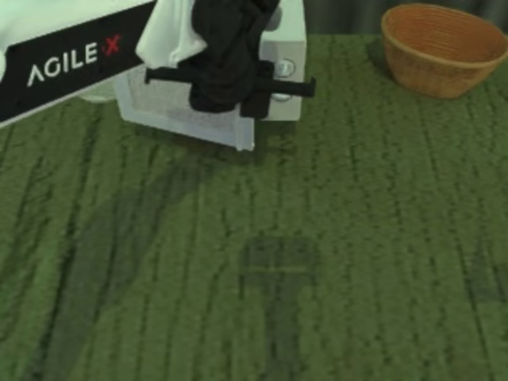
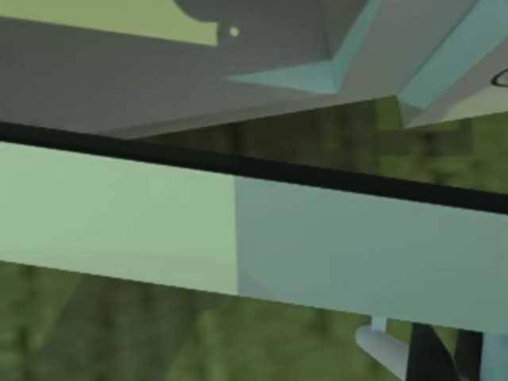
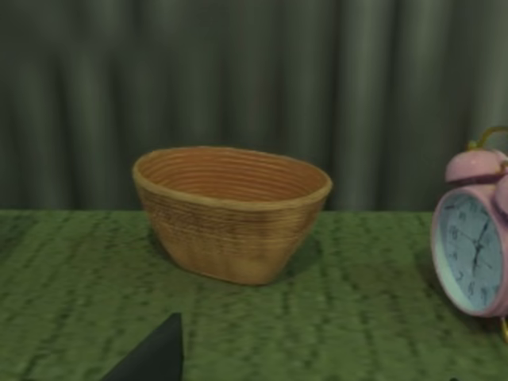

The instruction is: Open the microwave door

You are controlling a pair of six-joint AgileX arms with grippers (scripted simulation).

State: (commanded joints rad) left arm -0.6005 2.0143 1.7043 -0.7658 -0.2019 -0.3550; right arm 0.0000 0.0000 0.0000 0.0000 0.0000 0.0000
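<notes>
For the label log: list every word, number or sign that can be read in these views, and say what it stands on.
"AGILE X": white letters with a red X, on the black band of the left arm above the microwave.
Clock dial numerals: too small to read.
Knobs on the microwave: no legible marks.
Basket: no text.

Microwave [image 1: 290, 36] white w/ silver knobs; microwave door [image 1: 186, 107] white w/ grey speckled mesh window. Left arm [image 1: 71, 59] white & black, white "AGILE" lettering w/ red X; left gripper [image 1: 230, 79] black. Table [image 1: 357, 238] green w/ dark streaky pattern. Basket [image 3: 230, 210] tan, ribbed weave. Alarm clock [image 3: 476, 246] pink, pale face. Curtain [image 3: 238, 79] dark grey-green.
</notes>
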